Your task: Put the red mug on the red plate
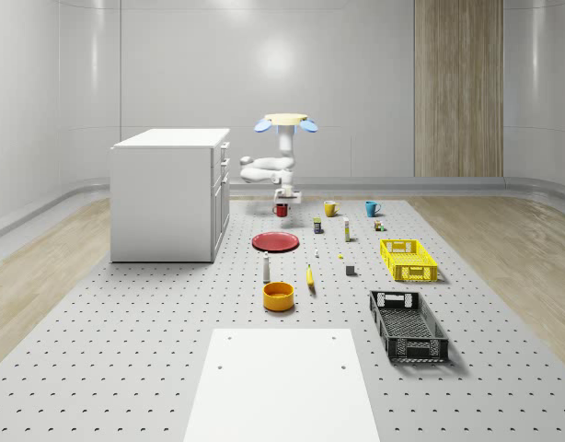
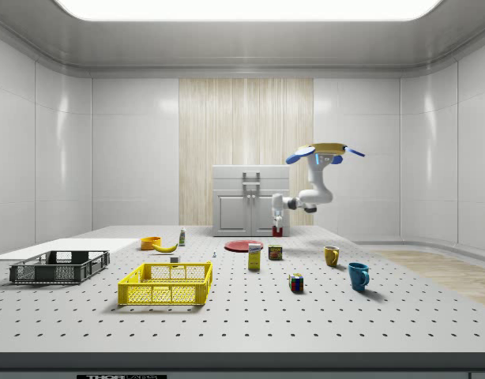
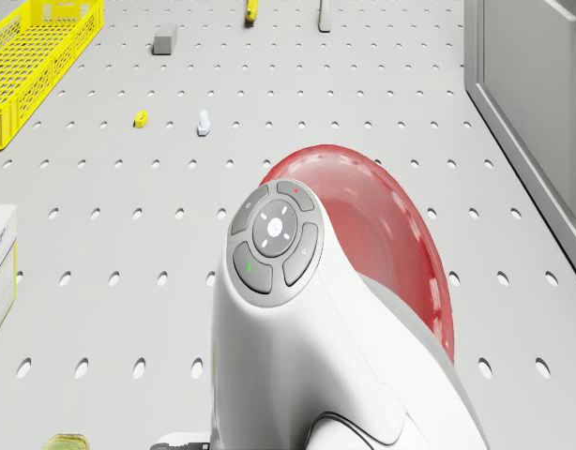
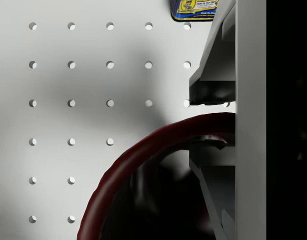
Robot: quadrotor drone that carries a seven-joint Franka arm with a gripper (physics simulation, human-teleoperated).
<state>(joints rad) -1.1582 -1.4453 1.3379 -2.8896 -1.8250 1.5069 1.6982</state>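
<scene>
So the red mug (image 1: 281, 210) is clamped by its rim between the closed fingers of the gripper (image 1: 286, 197), held just off the table under the hovering drone (image 1: 287, 122), with the red plate (image 1: 275, 241) found nearby toward the whole-scene view's bottom.

drone (image 2: 328, 150) hovering right of cabinet (image 2: 250, 200) | claw (image 2: 278, 230) on red mug (image 2: 278, 232)
</scene>
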